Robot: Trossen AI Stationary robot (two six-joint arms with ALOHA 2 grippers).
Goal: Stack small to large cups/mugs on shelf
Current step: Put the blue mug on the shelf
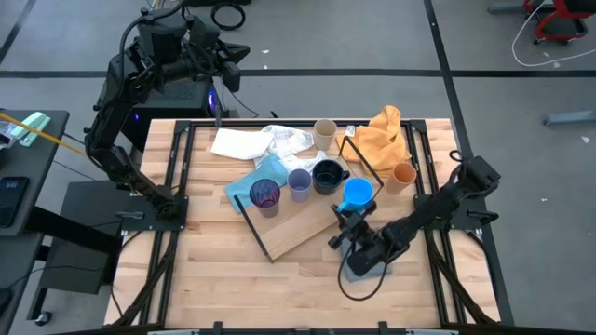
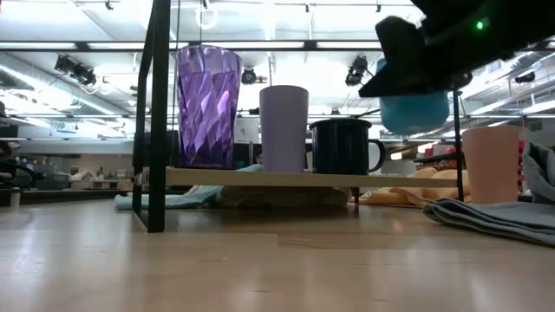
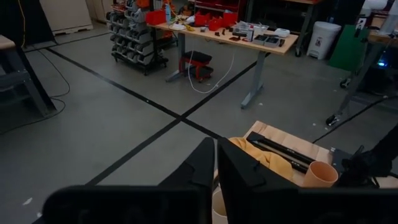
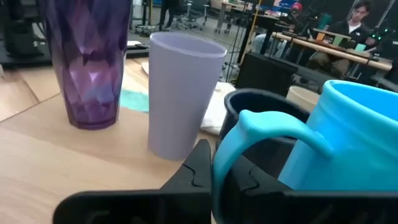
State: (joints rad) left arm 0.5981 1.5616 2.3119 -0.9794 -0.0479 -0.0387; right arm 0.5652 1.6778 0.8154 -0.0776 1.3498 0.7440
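The shelf (image 1: 296,223) is a light-wood board on black rods. On it stand the dark purple tumbler (image 1: 264,194), the lavender cup (image 1: 299,182) and the black mug (image 1: 327,175), in a row. My right gripper (image 1: 348,221) is shut on the bright blue mug (image 1: 358,194), which it holds above the board's right end (image 2: 414,111), next to the black mug. The beige cup (image 1: 324,133) stands at the far side, the orange cup (image 1: 402,175) on the right. My left gripper (image 3: 216,167) is shut and empty, raised beyond the table's far left corner. My right gripper pinches the blue mug's handle (image 4: 252,127) between its two fingers (image 4: 199,165). The fingers come about level from the table's near side. The mug is upright and lifted clear of the shelf board (image 2: 260,178).
A white cloth (image 1: 261,141) and a teal cloth (image 1: 244,189) lie behind and under the shelf's left part. An orange cloth (image 1: 384,130) lies at the far right. A grey cloth (image 2: 494,217) lies on the right in the low view. A black cable (image 1: 358,279) loops near the right arm.
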